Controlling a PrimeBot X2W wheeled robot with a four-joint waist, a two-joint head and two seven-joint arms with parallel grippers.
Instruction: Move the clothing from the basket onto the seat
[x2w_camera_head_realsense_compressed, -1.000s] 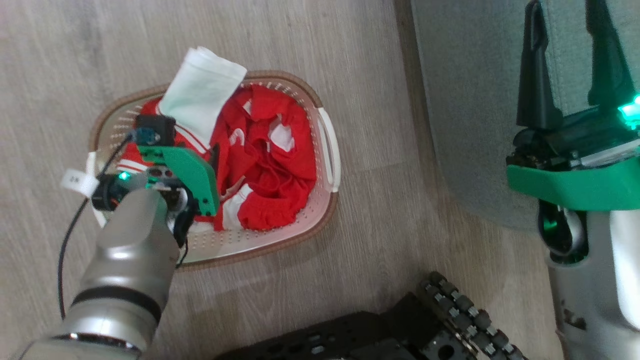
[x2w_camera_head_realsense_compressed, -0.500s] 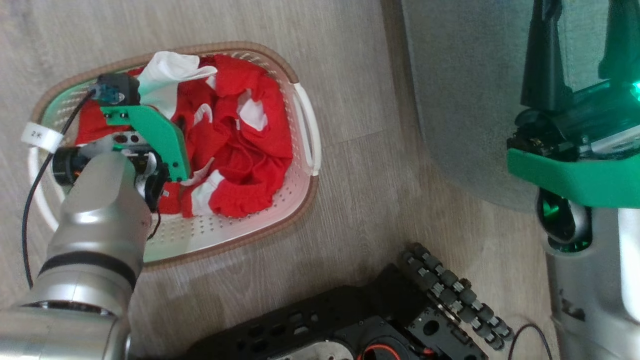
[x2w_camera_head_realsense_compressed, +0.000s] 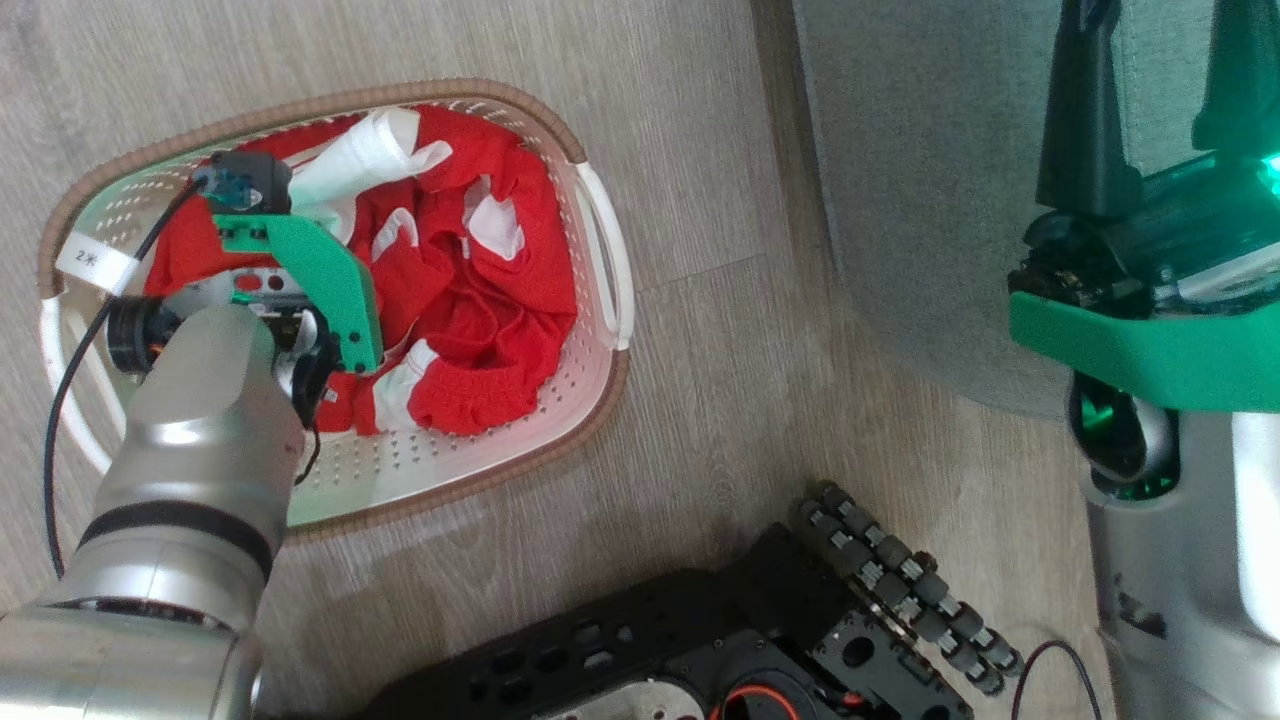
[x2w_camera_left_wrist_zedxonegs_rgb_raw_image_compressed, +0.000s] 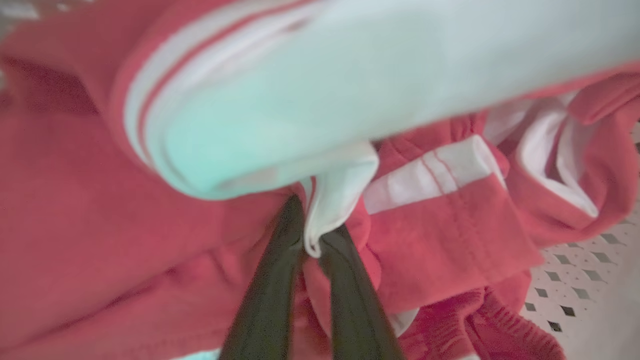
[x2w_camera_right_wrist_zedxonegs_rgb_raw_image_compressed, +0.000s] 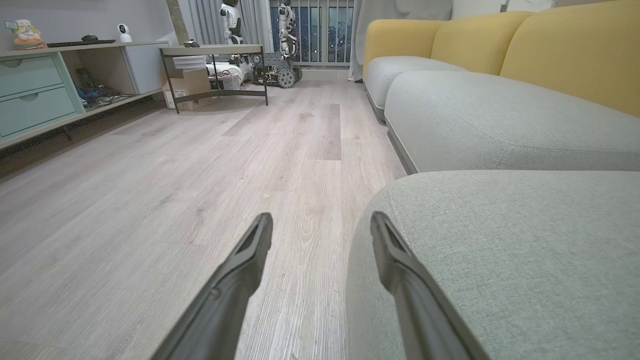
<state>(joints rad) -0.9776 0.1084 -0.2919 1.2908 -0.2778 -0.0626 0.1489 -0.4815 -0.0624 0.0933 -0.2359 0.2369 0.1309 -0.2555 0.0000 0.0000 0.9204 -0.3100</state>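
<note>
Clothing (x2w_camera_head_realsense_compressed: 470, 300): bright red soft garments with white stripes, heaped inside the small cream perforated plastic basket (x2w_camera_head_realsense_compressed: 430, 465) with a brown rim.
Long axis: along the basket's length; white sleeve points at its far rim.
Left gripper (x2w_camera_left_wrist_zedxonegs_rgb_raw_image_compressed: 316, 225): inside the basket, fingers pinching a white fold of the clothing.
Right gripper (x2w_camera_right_wrist_zedxonegs_rgb_raw_image_compressed: 320, 225): spread, well right of the basket.
Open room: bare basket bottom along its near wall; wood floor (x2w_camera_head_realsense_compressed: 720, 330) strip between basket and large grey-green fabric seat (x2w_camera_head_realsense_compressed: 920, 200).

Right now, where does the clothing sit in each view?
Head view: clothing heaped in the basket, upper left.
Left wrist view: clothing across the frame, pinched by the left end effector.
Right wrist view: looks over the seat.
Shared landmark: the white sleeve, in head and left wrist views.
</note>
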